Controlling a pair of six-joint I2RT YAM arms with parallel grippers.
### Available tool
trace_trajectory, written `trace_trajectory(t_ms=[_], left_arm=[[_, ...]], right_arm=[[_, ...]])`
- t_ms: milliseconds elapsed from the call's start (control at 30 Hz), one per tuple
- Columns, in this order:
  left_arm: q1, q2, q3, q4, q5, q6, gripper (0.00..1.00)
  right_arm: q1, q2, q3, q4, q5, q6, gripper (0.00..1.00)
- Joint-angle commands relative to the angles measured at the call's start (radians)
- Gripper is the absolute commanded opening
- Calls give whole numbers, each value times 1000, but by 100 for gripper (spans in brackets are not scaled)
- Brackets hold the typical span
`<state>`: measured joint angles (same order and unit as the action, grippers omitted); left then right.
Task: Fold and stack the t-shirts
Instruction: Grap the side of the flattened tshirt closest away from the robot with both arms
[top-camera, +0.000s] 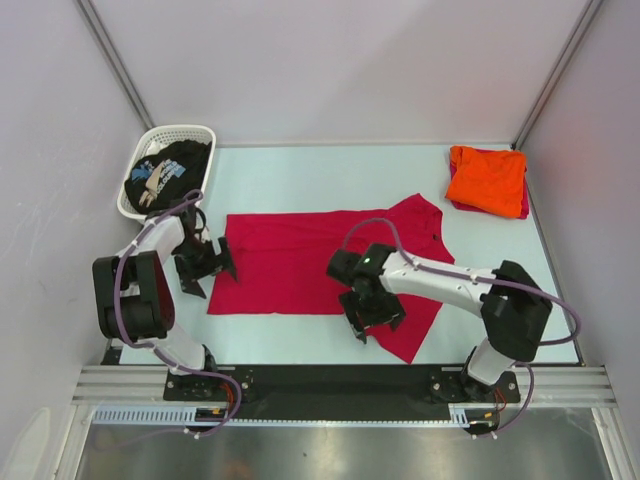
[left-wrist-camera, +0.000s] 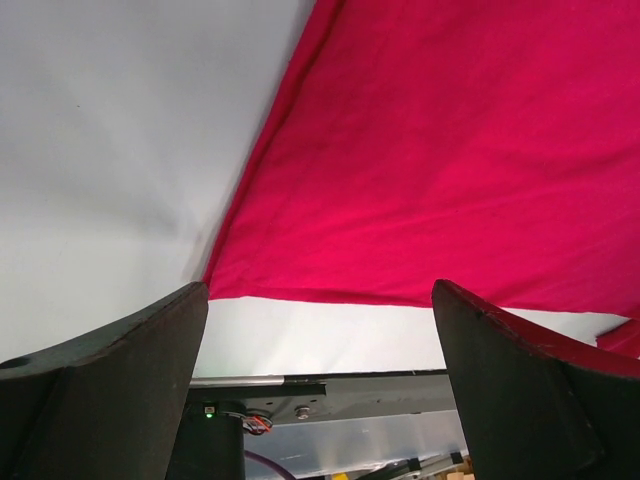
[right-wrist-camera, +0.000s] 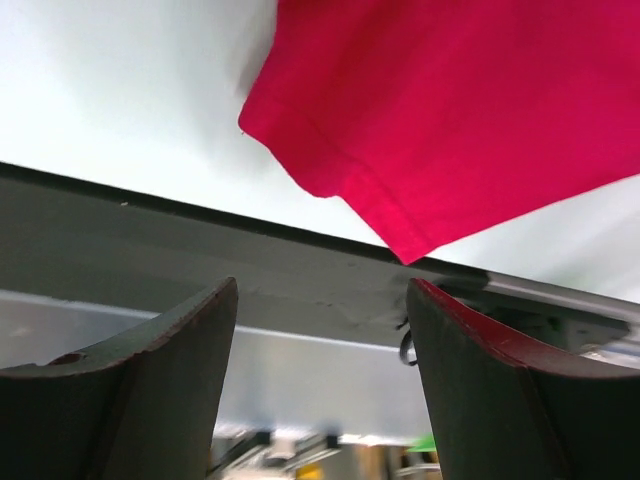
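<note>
From above, the red t-shirt lies spread flat in the middle of the surface; an orange t-shirt is folded in the far right corner, a black t-shirt in the basket at the far left corner. The left tool is at the hem, the right tool over the near sleeve. Left wrist view: jaws wide apart, empty, a hem corner ahead. Right wrist view: jaws apart, empty, the cuff beyond them. The cloth looks light and limp; I would pinch it at hem and cuff edges
</note>
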<state>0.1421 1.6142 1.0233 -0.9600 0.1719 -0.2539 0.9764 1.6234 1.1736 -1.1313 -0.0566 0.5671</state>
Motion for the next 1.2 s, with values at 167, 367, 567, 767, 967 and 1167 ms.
trace_trajectory(t_ms=[167, 367, 567, 767, 967, 1167], left_arm=[[53, 35, 15, 10, 89, 38, 100], [62, 56, 27, 14, 106, 27, 100], [76, 62, 32, 7, 109, 44, 100], [82, 78, 23, 3, 72, 38, 100], [83, 119, 27, -25, 40, 33, 100], [88, 130, 23, -55, 47, 39, 100]], right_arm=[[218, 173, 3, -94, 325, 171, 72], [251, 260, -9, -120, 431, 215, 66], [251, 308, 14, -67, 446, 221, 50], [251, 343, 52, -58, 452, 214, 24], [249, 348, 54, -58, 460, 195, 0], [245, 334, 57, -53, 457, 189, 0]])
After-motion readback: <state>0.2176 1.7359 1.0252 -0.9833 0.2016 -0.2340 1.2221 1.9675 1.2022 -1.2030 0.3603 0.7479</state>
